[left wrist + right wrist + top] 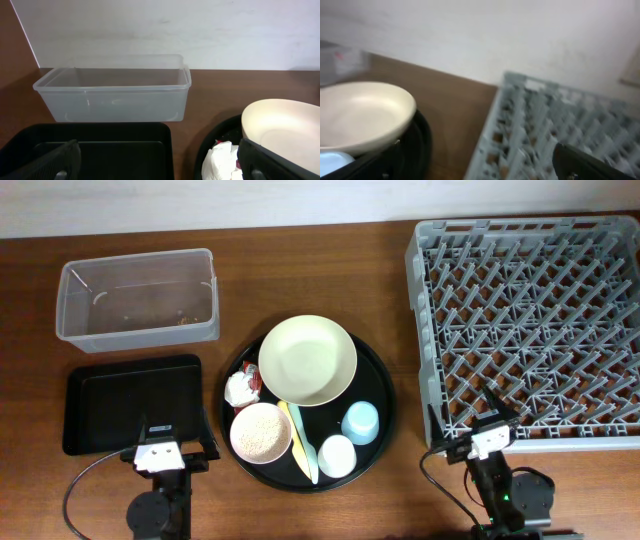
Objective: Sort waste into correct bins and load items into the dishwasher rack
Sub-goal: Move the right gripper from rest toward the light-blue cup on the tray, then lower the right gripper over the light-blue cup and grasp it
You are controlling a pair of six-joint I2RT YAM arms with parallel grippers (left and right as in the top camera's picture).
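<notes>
The left gripper (157, 150), fingers spread wide and holding nothing, hovers high over the near edge of the black tray (100, 405). The clear tub (138, 295) sits just behind that tray. The right gripper (475, 155) also looks parted and empty (its own view is blurred), at the near-left corner of the grey rack (530, 320). Between the arms a round tray (378, 380) carries the rest: the cream plate (307, 360), the crumpled wrapper (241, 387) against its left side, a bowl (233, 435) heaped with grains (261, 432), a blue cup (360, 421), a white cup (337, 456), and yellow and green utensils (300, 442) lying between bowl and cups.
</notes>
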